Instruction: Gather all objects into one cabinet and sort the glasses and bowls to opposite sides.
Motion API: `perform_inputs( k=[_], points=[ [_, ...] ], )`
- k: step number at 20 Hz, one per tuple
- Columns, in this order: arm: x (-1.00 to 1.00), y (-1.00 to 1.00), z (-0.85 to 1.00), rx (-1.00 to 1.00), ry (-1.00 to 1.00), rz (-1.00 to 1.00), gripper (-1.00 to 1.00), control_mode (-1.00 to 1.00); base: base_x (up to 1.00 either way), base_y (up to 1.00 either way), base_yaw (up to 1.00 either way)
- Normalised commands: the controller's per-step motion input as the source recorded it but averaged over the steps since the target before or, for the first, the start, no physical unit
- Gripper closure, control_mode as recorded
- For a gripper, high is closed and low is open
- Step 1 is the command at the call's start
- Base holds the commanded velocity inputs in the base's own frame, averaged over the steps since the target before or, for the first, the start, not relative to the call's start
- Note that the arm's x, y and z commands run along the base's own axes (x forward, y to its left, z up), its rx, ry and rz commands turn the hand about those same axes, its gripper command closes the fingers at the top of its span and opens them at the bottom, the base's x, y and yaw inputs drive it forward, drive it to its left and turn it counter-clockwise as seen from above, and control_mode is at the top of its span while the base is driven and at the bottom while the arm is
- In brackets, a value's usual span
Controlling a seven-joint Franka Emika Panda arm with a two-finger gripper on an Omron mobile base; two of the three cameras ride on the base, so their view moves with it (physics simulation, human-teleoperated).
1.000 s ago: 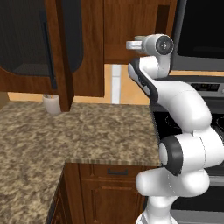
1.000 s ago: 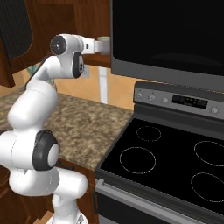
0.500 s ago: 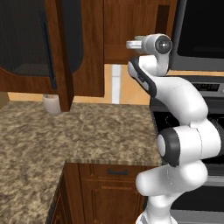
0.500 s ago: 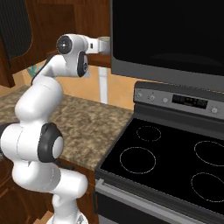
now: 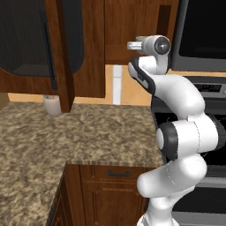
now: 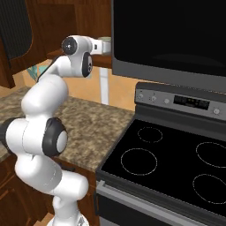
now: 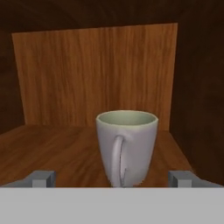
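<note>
A pale grey-beige mug [image 7: 127,146] stands upright on the wooden shelf [image 7: 52,148] inside a dark brown cabinet [image 7: 94,74], its handle turned toward the camera. My gripper [image 7: 113,179] is open, and its two fingertips [image 7: 43,178] stand wide apart on either side of the mug's base, clear of it. In the left base view my hand [image 5: 135,45] reaches level into the upper cabinet beside the microwave. The other objects are out of view.
An open cabinet door [image 5: 44,39] with a dark mesh panel and a black bar handle hangs at the left. A white utensil pot [image 5: 52,104] stands on the granite counter [image 5: 88,137]. The microwave [image 6: 167,39] and black stovetop [image 6: 167,163] are at the right.
The arm's lower links have swung a little. The hand has moved further into the cabinet toward the mug with its jaws still wide.
</note>
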Motion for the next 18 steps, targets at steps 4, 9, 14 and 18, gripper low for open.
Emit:
perform_inputs(
  k=[4,9,14,18],
  points=[
    [0.31,-0.02,-0.06,0.00,0.00,-0.10,-1.00,-1.00,0.00,0.00,0.00],
    [0.12,0.00,-0.11,0.00,0.03,-0.08,-1.00,-1.00,0.00,0.00,0.00],
    [0.15,0.00,-0.12,0.00,0.04,-0.07,-1.00,-1.00,0.00,0.00,0.00],
    [0.12,0.00,0.00,0.00,0.01,-0.06,-1.00,-1.00,0.00,0.00,0.00]
  ],
)
